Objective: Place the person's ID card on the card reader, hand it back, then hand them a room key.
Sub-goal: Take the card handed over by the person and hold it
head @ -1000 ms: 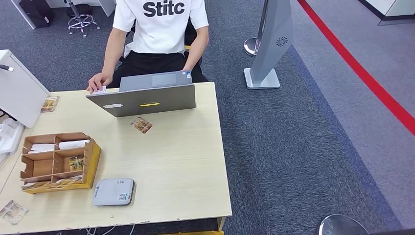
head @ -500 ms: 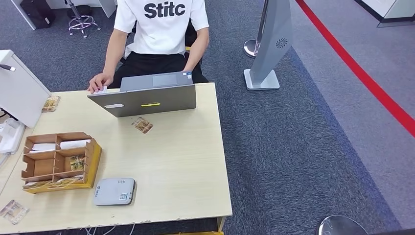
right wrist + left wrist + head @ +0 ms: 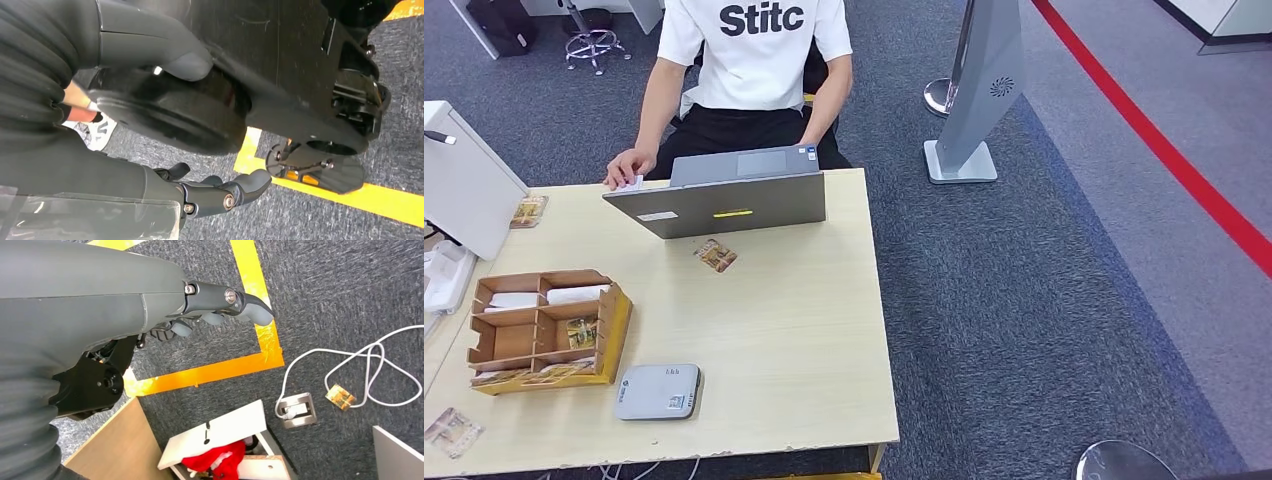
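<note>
A person in a white shirt sits behind the table, one hand [image 3: 629,166] resting on a small white card [image 3: 631,184] at the far edge. The grey card reader [image 3: 657,391] lies near the table's front edge. Beside it stands a wooden organiser [image 3: 620,325] with white and patterned cards in its compartments. A patterned card [image 3: 715,255] lies loose in front of the laptop. My left hand [image 3: 215,307] hangs over the carpet, its fingers apart and holding nothing. My right hand [image 3: 220,192] also hangs low, with its fingers loosely spread and nothing in them.
A grey laptop [image 3: 724,205] stands open at the far side, facing the person. A white cabinet [image 3: 464,190] borders the table's left. More patterned cards lie at the far left [image 3: 527,210] and front left corner [image 3: 449,432]. A grey sign stand [image 3: 979,90] is on the carpet to the right.
The whole picture has shifted very slightly. The person's hand stays on the white card and nothing on the table has moved.
</note>
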Controlling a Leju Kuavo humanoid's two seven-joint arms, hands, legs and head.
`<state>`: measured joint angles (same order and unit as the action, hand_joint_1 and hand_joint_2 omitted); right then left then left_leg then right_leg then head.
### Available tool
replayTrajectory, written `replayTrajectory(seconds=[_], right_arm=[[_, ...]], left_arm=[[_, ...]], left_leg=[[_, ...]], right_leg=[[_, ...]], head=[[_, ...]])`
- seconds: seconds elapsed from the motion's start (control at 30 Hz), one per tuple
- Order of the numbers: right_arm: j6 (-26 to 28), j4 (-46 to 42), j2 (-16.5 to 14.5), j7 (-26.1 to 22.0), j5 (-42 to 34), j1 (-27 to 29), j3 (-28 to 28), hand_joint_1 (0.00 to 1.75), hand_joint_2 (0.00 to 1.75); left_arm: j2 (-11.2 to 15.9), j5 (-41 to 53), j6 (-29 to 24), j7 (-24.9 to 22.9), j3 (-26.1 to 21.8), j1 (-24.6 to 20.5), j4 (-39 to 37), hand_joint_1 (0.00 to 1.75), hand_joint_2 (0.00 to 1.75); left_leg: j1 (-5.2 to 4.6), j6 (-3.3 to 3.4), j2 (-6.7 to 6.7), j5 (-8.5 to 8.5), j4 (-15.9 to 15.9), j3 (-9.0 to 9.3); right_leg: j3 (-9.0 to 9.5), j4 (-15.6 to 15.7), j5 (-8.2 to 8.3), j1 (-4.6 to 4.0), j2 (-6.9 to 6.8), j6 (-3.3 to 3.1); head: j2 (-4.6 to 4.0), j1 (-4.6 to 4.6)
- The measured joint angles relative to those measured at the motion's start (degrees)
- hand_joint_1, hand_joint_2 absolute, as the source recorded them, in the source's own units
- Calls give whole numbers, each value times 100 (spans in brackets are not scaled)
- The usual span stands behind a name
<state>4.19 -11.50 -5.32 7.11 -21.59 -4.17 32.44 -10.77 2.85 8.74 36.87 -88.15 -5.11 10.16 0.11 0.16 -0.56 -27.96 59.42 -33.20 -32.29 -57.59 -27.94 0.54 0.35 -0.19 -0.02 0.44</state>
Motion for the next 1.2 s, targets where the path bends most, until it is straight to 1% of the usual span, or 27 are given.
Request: replayTrajectory(seconds=[0.2,0.3,0.37,0.43,0.53,0.67,0.73,0.8,0.83,0.9,0.97,1.0,1.07,1.13,1.2], right_arm=[[-15,0,-31,-1,-4,2,0,0,175],[-33,0,-49,-6,-33,3,0,0,175],[-40,0,-53,-21,-70,8,0,0,175],[-43,0,-56,-50,-80,18,0,0,175],[-42,1,-58,-112,-71,33,0,0,175],[-19,8,-58,-265,-76,74,0,0,175],[7,18,-58,-361,-90,107,-3,0,175],[95,39,-57,-431,-106,140,-22,0,175],[149,54,-54,-453,-114,151,-41,0,175],[223,84,-38,-492,-144,172,-79,0,175],[236,108,-23,-529,-180,187,-111,0,175],[240,116,-20,-540,-191,191,-123,0,175],[254,128,-19,-554,-191,190,-140,0,175],[274,134,-19,-564,-191,191,-150,0,175],[296,140,-19,-571,-192,196,-165,0,175]], left_arm=[[24,-9,-50,8,-13,-9,1,0,175],[33,-7,-84,105,-13,-13,18,0,175],[29,-44,78,216,-13,-12,77,0,175],[-2,-140,416,285,-13,-12,243,0,175],[-137,-282,952,311,-5,-7,737,0,175],[-477,-392,1578,323,154,79,1937,0,175],[-584,-652,1717,325,356,203,2588,0,175],[-658,-1145,1645,331,708,420,3284,0,175],[-683,-1501,1467,334,980,584,3665,0,175],[-720,-2326,840,338,1772,1016,4565,0,175],[-744,-2874,294,345,2660,1482,5492,0,175],[-756,-2988,159,349,3023,1657,5867,0,175],[-776,-3037,5,346,3563,1899,6460,0,175],[-791,-3041,-169,342,3931,2063,6979,0,175],[-808,-3072,-328,343,4173,2199,7436,0,175]], left_leg=[[-1,0,0,0,0,0],[-2,0,0,0,0,-1],[-1,0,0,0,0,-1],[-1,0,0,0,0,-1],[-1,0,0,0,0,-1],[1,0,0,0,0,-2],[2,-1,1,-2,0,-2],[3,-1,2,-4,-1,-1],[5,-3,3,-7,-1,-1],[9,-7,1,-11,0,0],[10,-8,-13,-13,0,-2],[8,-7,-23,-13,0,-2],[9,-7,-37,-14,0,-2],[10,-7,-30,-14,0,-2],[6,-7,-22,-14,0,0]], right_leg=[[1,0,0,1,0,0],[1,0,0,1,0,0],[1,0,0,1,0,0],[0,0,0,1,0,0],[0,0,0,0,0,0],[0,0,-1,-1,0,0],[0,0,-1,-1,1,0],[-1,0,-3,-2,2,-2],[-2,0,-4,-3,3,-3],[-3,0,-9,-8,0,-7],[-4,1,-18,-9,-14,-4],[-2,1,-24,-7,-25,0],[4,1,-31,-5,-37,4],[9,1,-28,-6,-34,0],[10,0,-26,-4,-29,-2]], head=[[1,2],[1,1],[0,1],[0,1],[0,2],[0,2],[0,2],[0,2],[0,1],[0,0],[0,-1],[0,-1],[0,2],[0,0],[0,-5]])
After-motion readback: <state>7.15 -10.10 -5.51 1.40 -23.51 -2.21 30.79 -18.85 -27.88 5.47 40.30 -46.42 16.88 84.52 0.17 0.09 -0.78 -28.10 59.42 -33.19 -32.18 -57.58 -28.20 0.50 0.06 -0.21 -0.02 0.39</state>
